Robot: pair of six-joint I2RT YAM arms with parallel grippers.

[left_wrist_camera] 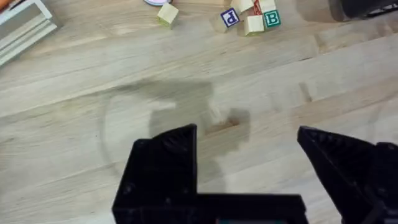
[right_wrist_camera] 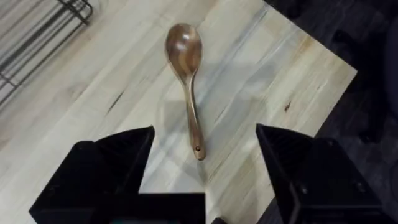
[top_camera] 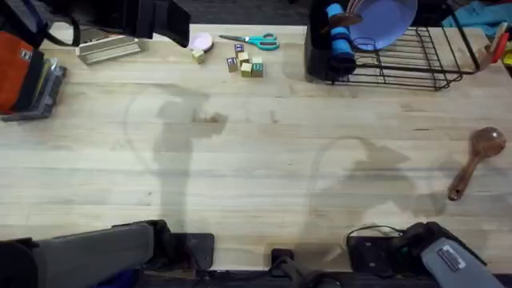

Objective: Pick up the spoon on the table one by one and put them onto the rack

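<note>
**One dark spoon by the right edge, broad bare middle**

Going from the left edge of the tabletop, we see an orange and grey item near the far-left corner, with a pale box-like tray just beside it along the far edge. Further along that edge lie a pink disc, a few lettered blocks and teal-handled scissors. The rack stands toward the far-right corner, carrying a lavender plate and a blue cup at its black holder end.

The reddish-brown spoon lies close to the right edge, bowl toward the far side, handle angled back toward the near edge. The whole middle and near side of the tabletop are bare planks, well apart from everything.

In the left wrist view, we find the left gripper spread wide above bare wood, the blocks beyond it. In the right wrist view, the right gripper is also wide open, with the spoon's handle end between its fingers; it is still high above it. That view also shows the tabletop's corner just past the spoon, and a bit of rack wire.
</note>
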